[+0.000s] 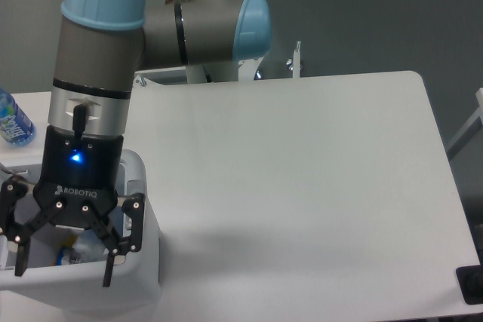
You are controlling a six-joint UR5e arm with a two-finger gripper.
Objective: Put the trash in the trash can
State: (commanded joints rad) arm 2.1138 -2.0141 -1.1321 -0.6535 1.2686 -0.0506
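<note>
The white trash can (143, 250) stands at the table's front left corner. My gripper (64, 265) hangs directly over its opening with its fingers (113, 262) spread wide and nothing between them. Down inside the can lies the crushed clear bottle (79, 250) with its red-and-white label, partly hidden by the gripper body. The crumpled white wrapper is not visible; the gripper and the can's walls hide most of the inside.
An upright bottle with a blue label (11, 118) stands at the far left edge of the white table (302, 171). The arm's base and its metal brackets (294, 58) are behind the table's back edge. A dark object (472, 284) is at the lower right corner.
</note>
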